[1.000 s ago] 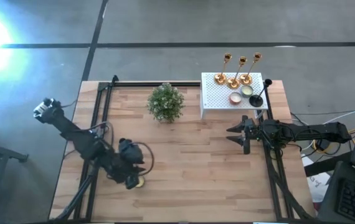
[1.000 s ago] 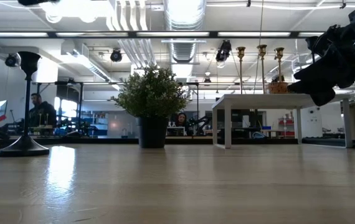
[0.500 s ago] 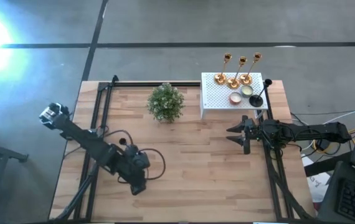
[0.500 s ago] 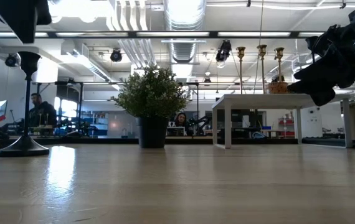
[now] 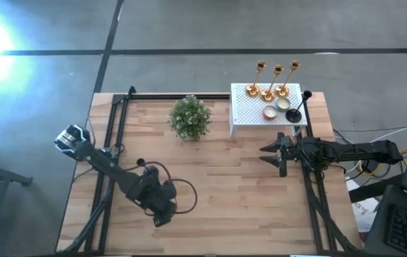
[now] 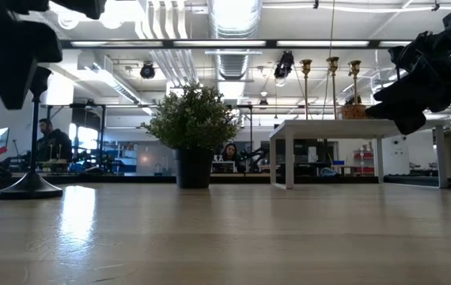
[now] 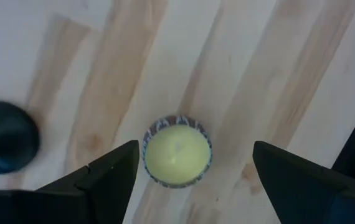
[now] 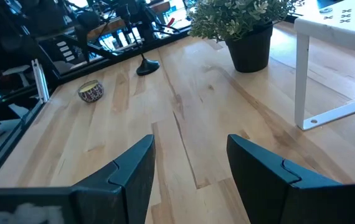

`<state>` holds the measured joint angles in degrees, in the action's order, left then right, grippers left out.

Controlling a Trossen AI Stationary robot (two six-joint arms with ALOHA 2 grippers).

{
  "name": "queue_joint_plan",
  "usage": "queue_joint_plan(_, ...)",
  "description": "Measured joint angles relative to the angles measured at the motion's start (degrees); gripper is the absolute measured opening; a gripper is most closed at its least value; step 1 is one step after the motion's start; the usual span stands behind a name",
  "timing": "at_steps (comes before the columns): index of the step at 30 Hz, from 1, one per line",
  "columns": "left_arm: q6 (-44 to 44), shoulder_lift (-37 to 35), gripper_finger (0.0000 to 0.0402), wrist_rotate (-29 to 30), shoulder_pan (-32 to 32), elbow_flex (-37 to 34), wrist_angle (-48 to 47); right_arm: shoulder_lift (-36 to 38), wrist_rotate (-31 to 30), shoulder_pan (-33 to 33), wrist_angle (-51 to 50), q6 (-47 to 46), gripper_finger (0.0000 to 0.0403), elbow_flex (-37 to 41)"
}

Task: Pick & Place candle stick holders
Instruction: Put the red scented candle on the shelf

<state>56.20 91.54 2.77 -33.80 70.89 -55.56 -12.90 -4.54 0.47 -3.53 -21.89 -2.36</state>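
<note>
Three gold candle stick holders (image 5: 278,80) stand on the white perforated box (image 5: 246,114) at the far right, with a black one (image 5: 296,113) beside them. Another black holder (image 6: 35,134) stands on its round base on the table's left part, also seen from the right wrist (image 8: 145,65). My left gripper (image 7: 196,149) points down, open, over a small jar with a yellow candle (image 7: 177,151); its fingers stand on either side of the jar, apart from it. In the high view that gripper (image 5: 162,211) hides the jar. My right gripper (image 8: 190,162) waits open near the box.
A bushy potted plant (image 5: 189,116) stands at the table's far middle. Two small candles (image 5: 269,112) lie on the box. Bare wooden tabletop (image 5: 225,193) stretches between the arms. Black frame rails (image 5: 111,135) run along both table sides.
My left gripper has sunk toward the table over the candle jar, shifting slightly toward the right edge, and has tipped more steeply downward. In the high view it now covers the jar that showed beside it before.
</note>
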Motion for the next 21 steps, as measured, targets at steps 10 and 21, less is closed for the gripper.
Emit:
queue_joint_plan(10,0.91,4.31,0.0319,-3.52,0.0,0.0,-0.07,0.0,-0.09,0.0,-0.02,0.0,0.0192,-0.01)
queue_joint_plan(21,3.9,5.85,0.0319,-6.1,-0.04,-4.25,1.73,0.01,-0.09,0.0,-0.01,-0.02,0.0192,-0.01)
